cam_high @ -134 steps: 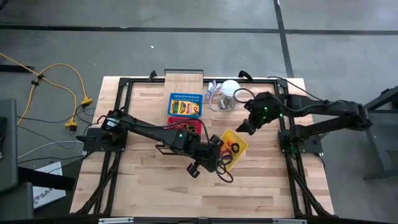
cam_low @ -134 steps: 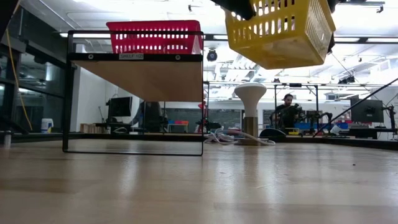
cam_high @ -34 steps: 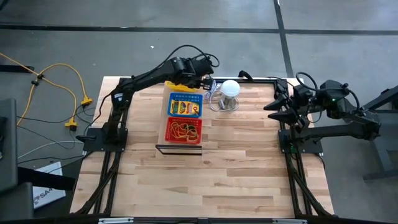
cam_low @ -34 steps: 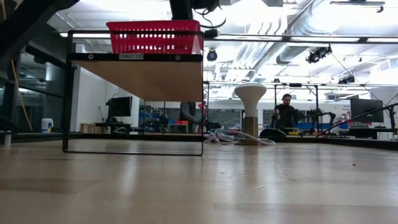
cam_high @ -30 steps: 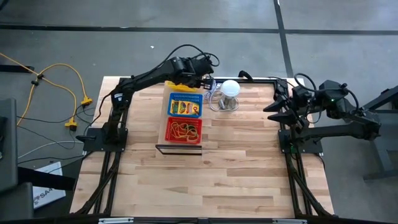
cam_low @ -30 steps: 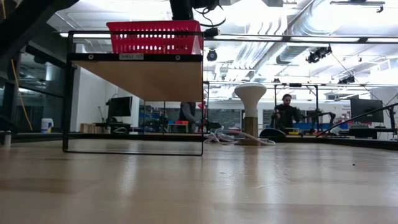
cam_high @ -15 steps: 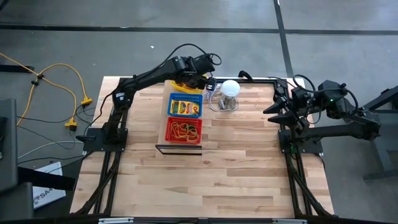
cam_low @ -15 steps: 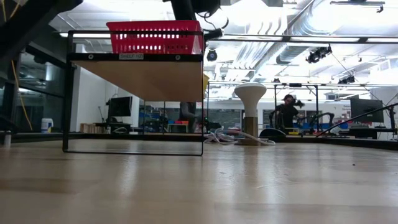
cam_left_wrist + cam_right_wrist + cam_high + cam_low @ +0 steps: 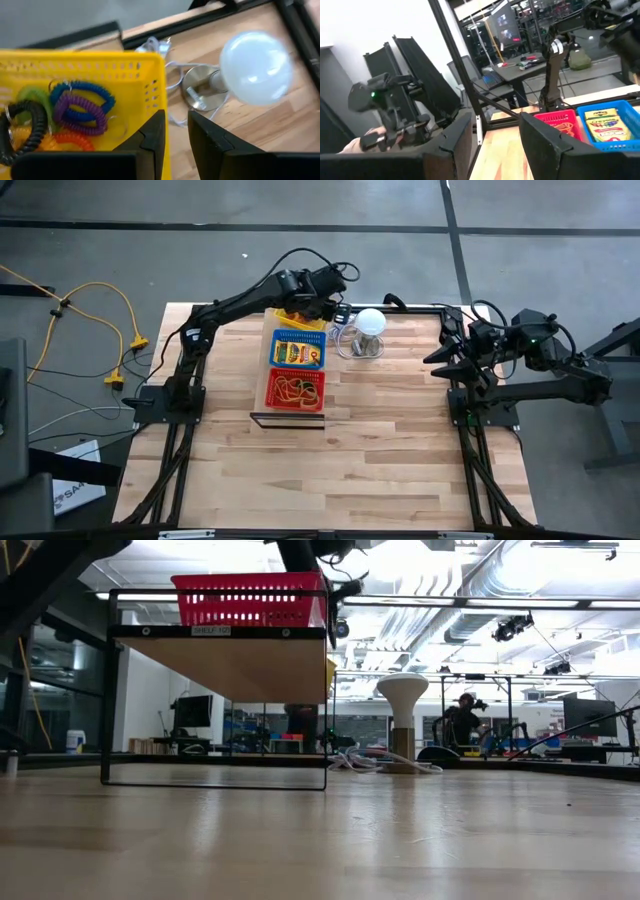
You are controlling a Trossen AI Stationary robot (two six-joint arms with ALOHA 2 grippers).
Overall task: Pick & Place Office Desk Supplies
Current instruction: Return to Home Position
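A yellow basket (image 9: 125,65) holds coloured coil loops (image 9: 82,102) in blue, purple, green, black and orange. It rests on the far end of the wooden shelf (image 9: 225,665), behind a blue basket (image 9: 298,350) of printed packs and a red basket (image 9: 295,388) of rubber bands. My left gripper (image 9: 175,117) hangs over the yellow basket's right wall (image 9: 156,85), which faces the lamp. Its fingers stand a narrow gap apart, with wood showing between them. It also shows in the high view (image 9: 328,304). My right gripper (image 9: 437,352) waits open and empty at the table's right edge. My left gripper comes from above at the yellow basket's right wall (image 9: 156,85). One finger (image 9: 152,137) covers that wall and the other finger (image 9: 210,140) stands outside it. I cannot tell whether either finger touches the basket.
A white ball lamp (image 9: 370,323) on a metal foot, with a grey cable, stands just right of the shelf's far end. A black frame (image 9: 440,308) runs round the table. Bare wood lies across the near half of the table. People show in the room beyond.
My left gripper has moved a long way to the shelf's far end. Only a sliver of the yellow basket now shows in the low view, beside the shelf board's right edge. My right arm has risen.
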